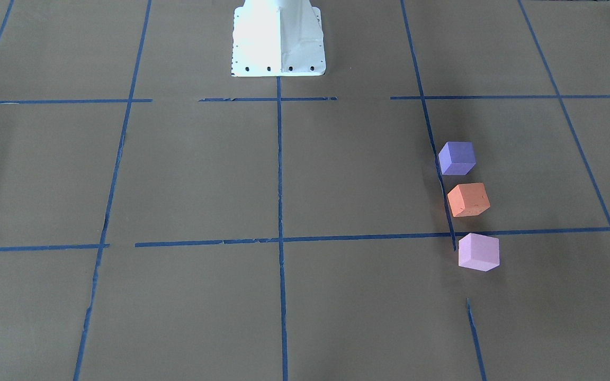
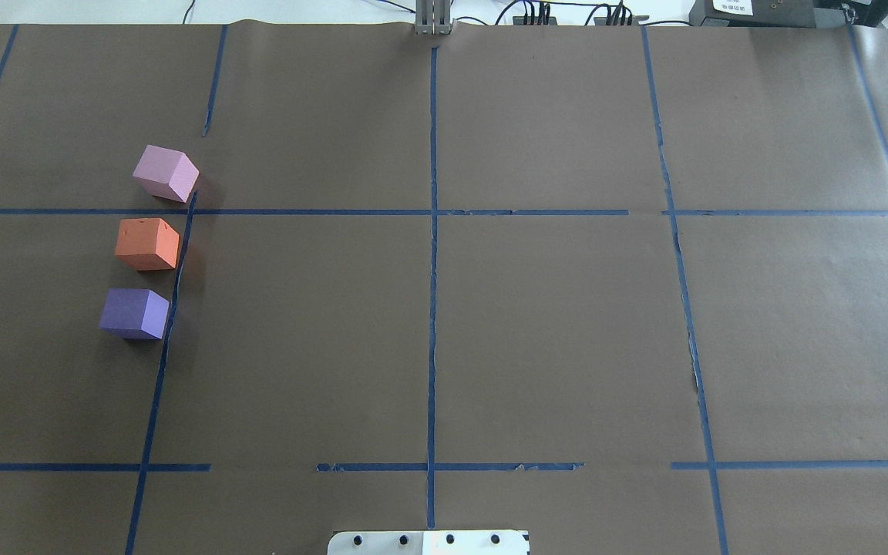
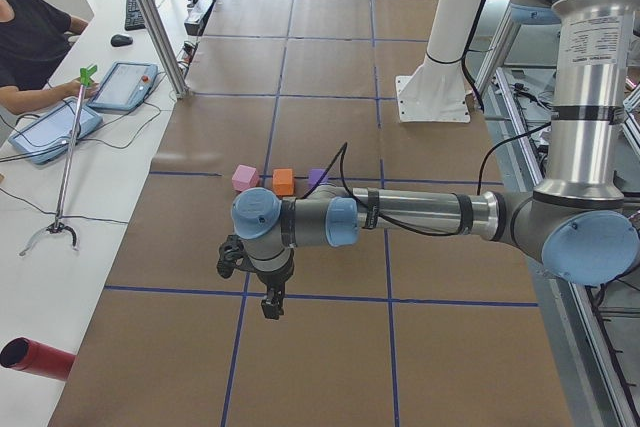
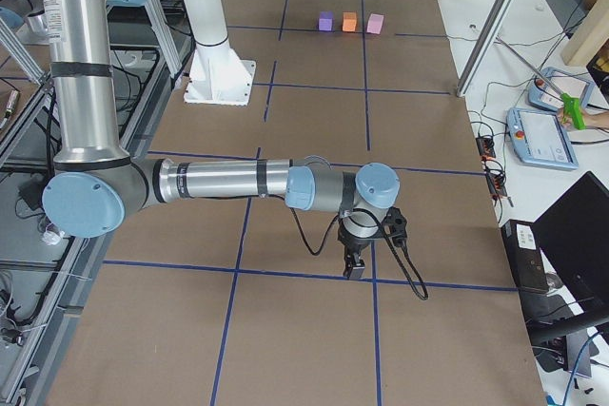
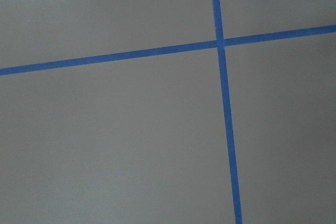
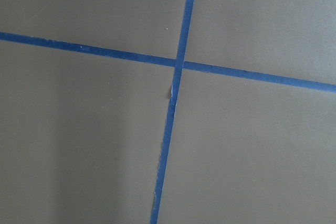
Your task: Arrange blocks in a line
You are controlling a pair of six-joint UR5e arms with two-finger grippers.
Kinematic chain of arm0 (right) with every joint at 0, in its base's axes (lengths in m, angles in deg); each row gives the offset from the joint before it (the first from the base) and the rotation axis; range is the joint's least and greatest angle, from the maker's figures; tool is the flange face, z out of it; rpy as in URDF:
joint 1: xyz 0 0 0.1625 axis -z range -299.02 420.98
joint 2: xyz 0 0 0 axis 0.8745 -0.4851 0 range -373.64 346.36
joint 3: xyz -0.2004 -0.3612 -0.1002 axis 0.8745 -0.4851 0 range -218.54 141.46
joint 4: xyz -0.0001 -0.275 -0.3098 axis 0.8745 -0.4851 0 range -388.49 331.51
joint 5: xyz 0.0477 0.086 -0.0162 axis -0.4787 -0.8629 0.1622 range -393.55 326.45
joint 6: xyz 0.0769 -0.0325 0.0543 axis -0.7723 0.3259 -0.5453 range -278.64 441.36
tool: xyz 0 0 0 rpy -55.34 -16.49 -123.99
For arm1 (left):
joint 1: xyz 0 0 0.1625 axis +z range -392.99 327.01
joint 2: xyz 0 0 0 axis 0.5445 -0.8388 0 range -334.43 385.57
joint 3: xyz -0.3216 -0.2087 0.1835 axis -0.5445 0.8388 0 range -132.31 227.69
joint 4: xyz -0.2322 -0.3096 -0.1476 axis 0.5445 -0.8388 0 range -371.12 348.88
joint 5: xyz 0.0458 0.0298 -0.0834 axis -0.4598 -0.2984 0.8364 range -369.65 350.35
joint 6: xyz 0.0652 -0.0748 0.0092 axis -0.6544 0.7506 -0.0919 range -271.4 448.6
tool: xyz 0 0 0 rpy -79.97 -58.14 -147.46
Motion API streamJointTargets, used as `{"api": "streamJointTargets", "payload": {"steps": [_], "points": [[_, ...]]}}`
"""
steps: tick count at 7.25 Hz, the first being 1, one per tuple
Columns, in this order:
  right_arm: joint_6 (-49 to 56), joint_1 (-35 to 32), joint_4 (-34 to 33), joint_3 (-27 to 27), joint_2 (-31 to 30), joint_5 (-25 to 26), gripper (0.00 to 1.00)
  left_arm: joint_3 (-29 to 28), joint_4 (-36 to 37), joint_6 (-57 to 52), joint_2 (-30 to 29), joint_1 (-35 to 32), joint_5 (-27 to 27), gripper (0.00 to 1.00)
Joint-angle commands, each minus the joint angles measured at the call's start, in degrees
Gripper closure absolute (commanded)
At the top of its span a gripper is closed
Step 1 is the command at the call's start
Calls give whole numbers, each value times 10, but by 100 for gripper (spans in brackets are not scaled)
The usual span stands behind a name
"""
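Seen from the camera facing the robot, the three blocks stand in a short row on the robot's left part of the brown, matte tabletop (image 1: 358, 174). The purple block (image 1: 457, 157) is nearest the base, the orange block (image 1: 468, 199) in the middle and the pink block (image 1: 478, 252) farthest; they are near each other but not touching, just beside a blue tape line (image 1: 428, 127). From overhead the row follows that line with a small slant, so I judge the line is almost made. The blocks look like foam: probably light, a little soft and not slippery, best taken on two opposite flat sides. In the left side view the left tool (image 3: 269, 309) hangs over bare tabletop, well apart from the blocks; a person (image 3: 30, 37) sits at a white desk (image 3: 30, 277) beside the table. In the right side view the right tool (image 4: 356, 271) hangs far from them. How far open either tool is, I cannot tell. Both wrist views show only tabletop with crossing tape.
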Motion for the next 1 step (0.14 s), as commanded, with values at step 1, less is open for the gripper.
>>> {"api": "streamJointTargets", "payload": {"steps": [1], "points": [[0,0,0,0,0,0,0,1,1,0,0,0,0,0]]}}
